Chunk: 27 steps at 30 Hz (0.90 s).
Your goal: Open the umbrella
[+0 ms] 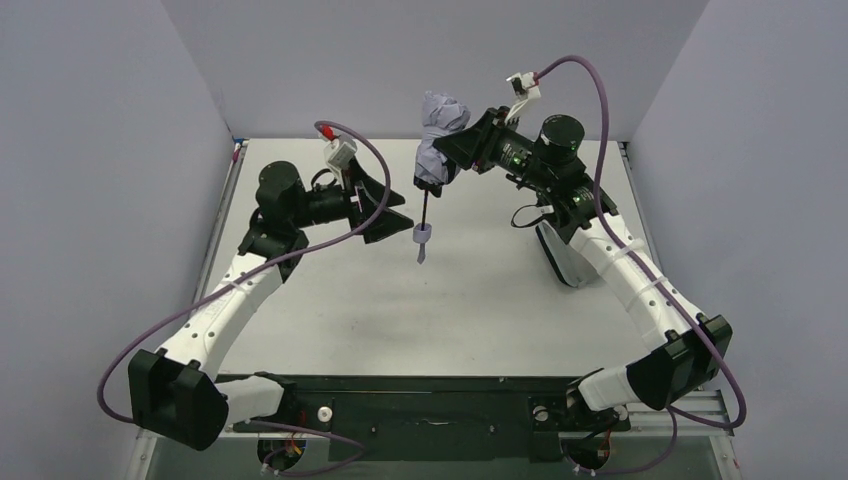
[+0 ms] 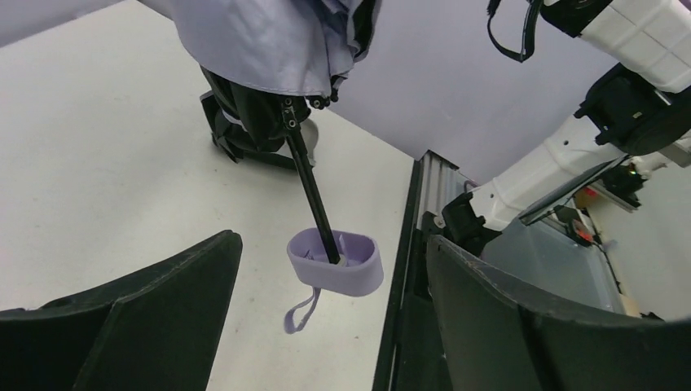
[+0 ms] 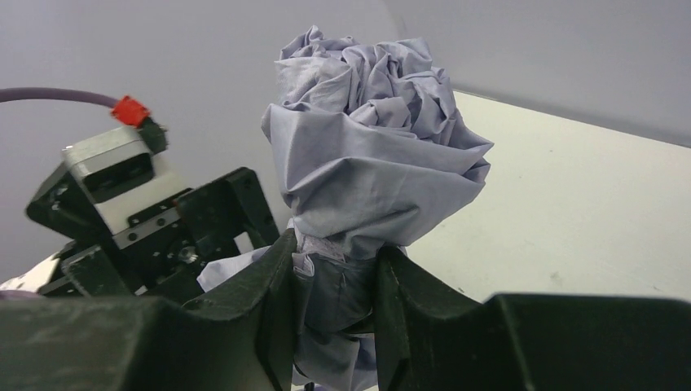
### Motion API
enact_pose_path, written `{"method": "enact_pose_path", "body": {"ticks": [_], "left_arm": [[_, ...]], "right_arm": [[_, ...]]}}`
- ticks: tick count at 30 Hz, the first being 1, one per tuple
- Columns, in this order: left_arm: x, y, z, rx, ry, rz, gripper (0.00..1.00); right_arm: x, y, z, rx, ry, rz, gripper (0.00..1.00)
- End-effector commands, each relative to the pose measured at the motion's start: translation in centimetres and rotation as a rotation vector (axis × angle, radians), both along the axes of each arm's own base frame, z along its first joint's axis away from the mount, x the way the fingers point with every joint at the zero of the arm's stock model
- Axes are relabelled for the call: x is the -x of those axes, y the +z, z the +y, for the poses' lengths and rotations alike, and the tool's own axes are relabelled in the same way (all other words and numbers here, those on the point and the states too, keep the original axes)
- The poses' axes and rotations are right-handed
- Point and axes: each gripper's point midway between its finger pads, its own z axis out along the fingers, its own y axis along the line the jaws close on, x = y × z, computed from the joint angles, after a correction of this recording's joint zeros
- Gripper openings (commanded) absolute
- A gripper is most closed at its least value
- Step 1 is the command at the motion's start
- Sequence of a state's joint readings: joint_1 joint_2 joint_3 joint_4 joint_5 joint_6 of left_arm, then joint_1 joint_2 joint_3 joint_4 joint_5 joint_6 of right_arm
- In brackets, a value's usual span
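The umbrella (image 1: 438,130) hangs upright over the table's far middle, its lavender canopy bunched and folded. My right gripper (image 1: 447,152) is shut on the canopy bundle (image 3: 371,163), its jaws pinching the fabric. The thin black shaft (image 2: 312,195) hangs down to the pale handle (image 2: 336,261) with its loop strap (image 2: 300,312), held above the table. My left gripper (image 1: 395,213) is open, its fingers (image 2: 147,309) either side of the handle and apart from it, just left of the handle (image 1: 422,235) in the top view.
The white table (image 1: 400,300) is walled by grey panels at the back and sides. A black rail (image 2: 399,277) runs along the table's edge. The arm bases stand at the near edge.
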State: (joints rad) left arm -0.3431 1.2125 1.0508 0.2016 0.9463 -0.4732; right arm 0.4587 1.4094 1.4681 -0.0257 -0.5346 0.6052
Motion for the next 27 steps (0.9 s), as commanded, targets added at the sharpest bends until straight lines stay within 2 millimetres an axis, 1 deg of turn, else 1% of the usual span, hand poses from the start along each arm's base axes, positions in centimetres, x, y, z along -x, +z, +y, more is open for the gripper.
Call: {"method": "enact_pose_path", "body": {"ticks": [1,5,8,9,11,14,16,17,18,19,20,21,22,23,24,26,27], "left_arm": [[1.3,3.0,-1.4,0.082,-0.117,0.013,0.8],[1.6,3.5,-2.3,0.107,-0.145,0.028,0.76],[1.3,3.7,-2.8,0.137,-0.151,0.059,0.73],[1.3,4.2,-2.8,0.156,-0.156,0.067,0.71],[1.2,4.5,-3.1,0.176,-0.161,0.093,0.66],[1.8,4.3,-3.7,0.184,-0.188,0.121,0.6],[2.5,3.7,-4.2,0.179,-0.207,0.143,0.52],[2.9,3.6,-4.3,0.178,-0.213,0.144,0.5],[3.2,2.8,-4.5,0.17,-0.221,0.162,0.47],[3.5,2.6,-4.5,0.167,-0.224,0.162,0.45],[3.8,1.8,-4.7,0.153,-0.227,0.177,0.42],[4.0,1.6,-4.6,0.148,-0.228,0.176,0.41],[4.2,0.8,-4.7,0.133,-0.228,0.185,0.39],[4.5,0.7,-4.7,0.128,-0.23,0.182,0.39],[4.7,-0.2,-4.7,0.109,-0.227,0.189,0.37],[5.1,-0.8,-4.7,0.095,-0.225,0.191,0.36],[5.4,-1.4,-4.7,0.086,-0.227,0.202,0.36]], "right_arm": [[4.1,8.0,0.4,-0.163,0.132,-0.232,0.0],[4.7,8.5,1.1,-0.18,0.169,-0.242,0.0],[5.0,8.8,1.5,-0.19,0.191,-0.246,0.0],[5.0,8.8,1.6,-0.19,0.194,-0.247,0.0],[5.0,9.2,1.7,-0.191,0.196,-0.261,0.0],[4.6,9.7,1.8,-0.185,0.194,-0.283,0.0],[4.5,10.3,1.8,-0.19,0.193,-0.299,0.0],[4.6,10.9,1.7,-0.195,0.192,-0.311,0.0],[4.4,11.1,1.7,-0.201,0.19,-0.316,0.0],[4.5,11.6,1.6,-0.208,0.188,-0.327,0.0],[4.5,11.9,1.5,-0.22,0.186,-0.329,0.0],[4.5,12.3,1.4,-0.232,0.186,-0.326,0.0],[4.4,12.6,1.3,-0.24,0.181,-0.332,0.0],[4.5,13.2,1.1,-0.252,0.178,-0.337,0.0],[4.6,14.0,0.9,-0.263,0.171,-0.349,0.0],[4.5,14.9,0.5,-0.272,0.155,-0.37,0.0],[4.2,15.1,0.4,-0.274,0.142,-0.373,0.0]]}}
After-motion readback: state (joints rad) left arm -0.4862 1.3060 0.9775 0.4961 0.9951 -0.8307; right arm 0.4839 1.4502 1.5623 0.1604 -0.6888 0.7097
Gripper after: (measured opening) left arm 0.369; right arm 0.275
